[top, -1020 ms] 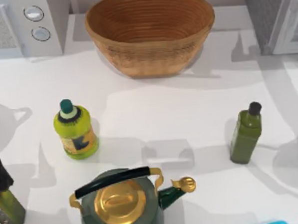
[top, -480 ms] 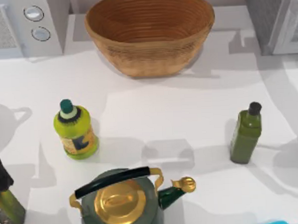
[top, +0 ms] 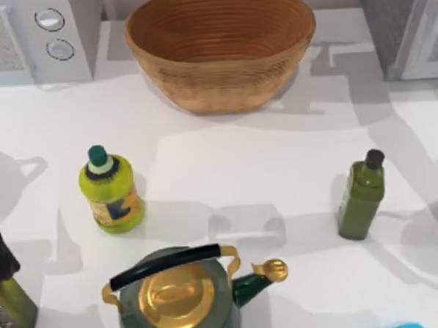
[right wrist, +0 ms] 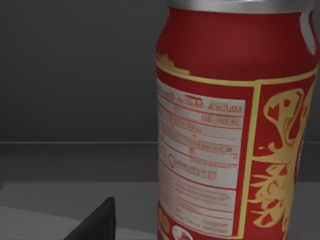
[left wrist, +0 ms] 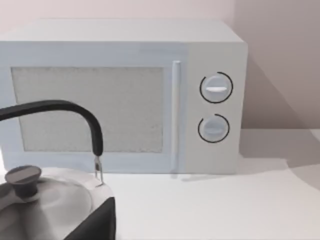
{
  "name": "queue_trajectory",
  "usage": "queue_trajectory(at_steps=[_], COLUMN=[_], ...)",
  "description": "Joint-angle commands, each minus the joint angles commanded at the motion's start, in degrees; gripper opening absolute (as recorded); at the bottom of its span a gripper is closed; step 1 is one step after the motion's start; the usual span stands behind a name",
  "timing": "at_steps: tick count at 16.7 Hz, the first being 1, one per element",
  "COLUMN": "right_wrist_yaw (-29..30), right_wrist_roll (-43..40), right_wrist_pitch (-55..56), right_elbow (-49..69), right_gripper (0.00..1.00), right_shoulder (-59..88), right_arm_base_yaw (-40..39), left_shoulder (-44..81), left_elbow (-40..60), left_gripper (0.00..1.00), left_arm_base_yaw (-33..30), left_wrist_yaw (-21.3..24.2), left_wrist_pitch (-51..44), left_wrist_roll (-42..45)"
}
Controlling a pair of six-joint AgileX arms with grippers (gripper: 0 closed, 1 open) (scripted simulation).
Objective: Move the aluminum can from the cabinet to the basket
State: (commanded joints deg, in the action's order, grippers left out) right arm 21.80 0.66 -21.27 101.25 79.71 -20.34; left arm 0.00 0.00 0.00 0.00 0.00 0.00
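**Tabletop inventory: can upright in a dark grey recess, basket unoccupied**

Aluminum can: red side with gold ornament and a white nutrition panel, silver rim at top. Stands upright on a grey floor before dark grey walls, close up in the right wrist view. A dark fingertip juts in beside it, apart from the can; whether the right pincer is spread or closed cannot be told.

Cabinet: grey speckled box with pale framed door, at the table's 1 o'clock corner in the top view.

Basket: tan woven bowl at 12 o'clock, nothing in it.

Microwave: white, two round knobs, at 11 o'clock. It also faces the left wrist view, with a silver kettle under a black handle in front. The left pincer's state cannot be told.

Green kettle: gold lid, black handle, at 6 o'clock.

Yellow-green bottle: dark green cap, at 9 o'clock.

Olive bottle: black cap, at 3 o'clock.

Table: white, crossed by grey shadows.
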Motion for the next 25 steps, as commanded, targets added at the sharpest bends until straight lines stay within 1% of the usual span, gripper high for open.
queue_trajectory(at_steps=[2, 6, 13, 18, 25], right_wrist_yaw=[1.0, 0.8, -2.7, -3.1, -3.1], right_wrist_roll=[0.0, 0.0, 0.0, 0.0, 0.0], right_wrist_pitch=[0.3, 0.3, 1.1, 1.2, 1.2], right_elbow=[0.1, 0.0, 9.9, 10.9, 10.9], right_gripper=[1.0, 1.0, 1.0, 1.0, 0.47], right_shoulder=[0.3, 0.3, 11.0, 12.1, 12.1], right_arm_base_yaw=[-1.0, -0.7, 2.9, 3.3, 3.3], left_shoulder=[0.0, 0.0, 0.0, 0.0, 0.0], left_elbow=[0.0, 0.0, 0.0, 0.0, 0.0], left_gripper=[1.0, 1.0, 1.0, 1.0, 1.0], left_arm_base_yaw=[0.0, 0.0, 0.0, 0.0, 0.0], left_wrist_yaw=[0.0, 0.0, 0.0, 0.0, 0.0], left_wrist_pitch=[0.0, 0.0, 0.0, 0.0, 0.0], left_wrist_roll=[0.0, 0.0, 0.0, 0.0, 0.0])
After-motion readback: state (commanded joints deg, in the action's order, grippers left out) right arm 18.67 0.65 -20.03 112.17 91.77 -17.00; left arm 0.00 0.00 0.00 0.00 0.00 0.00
